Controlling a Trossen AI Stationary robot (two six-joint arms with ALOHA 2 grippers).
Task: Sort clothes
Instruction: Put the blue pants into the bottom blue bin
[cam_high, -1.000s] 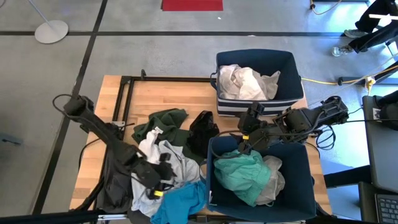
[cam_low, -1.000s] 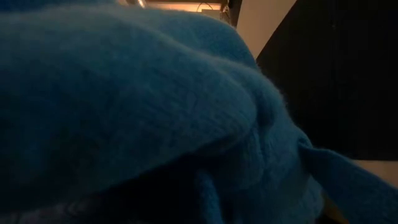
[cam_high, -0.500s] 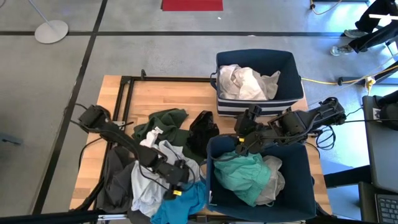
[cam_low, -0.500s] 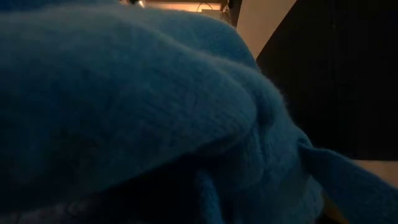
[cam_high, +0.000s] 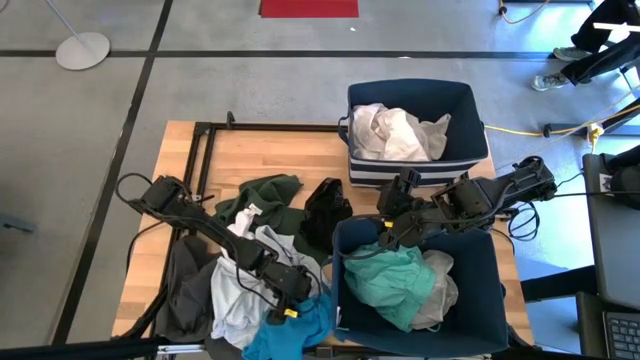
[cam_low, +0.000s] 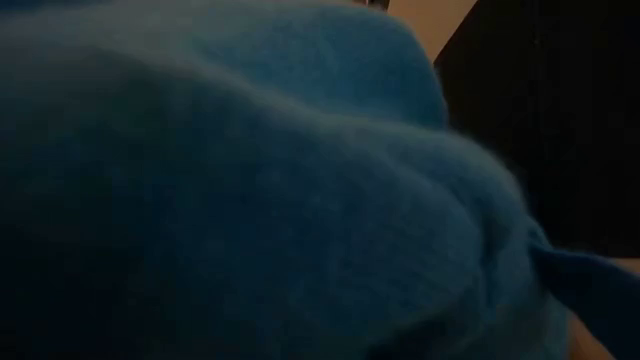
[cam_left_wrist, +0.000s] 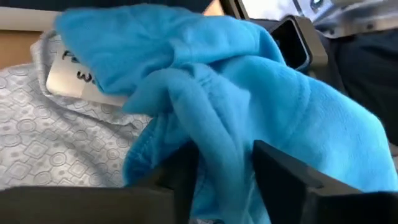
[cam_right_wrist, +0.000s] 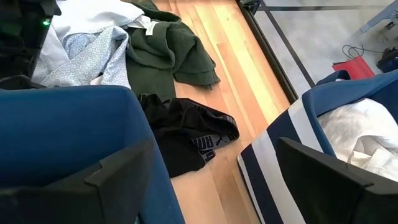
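Around teal blue garment (cam_left_wrist: 249, 118): left pincer (cam_left_wrist: 224, 165).

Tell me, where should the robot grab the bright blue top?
Probably the raised fold of the blue top, already standing between the left gripper's open fingers. Come down from above: the rest lies bunched on the patterned grey shirt, so that ridge is easiest to pinch.

Clothes pile (cam_high: 255, 250) on worktop (cam_high: 270, 155) left; two bins (cam_high: 410, 125) right, one behind the other.
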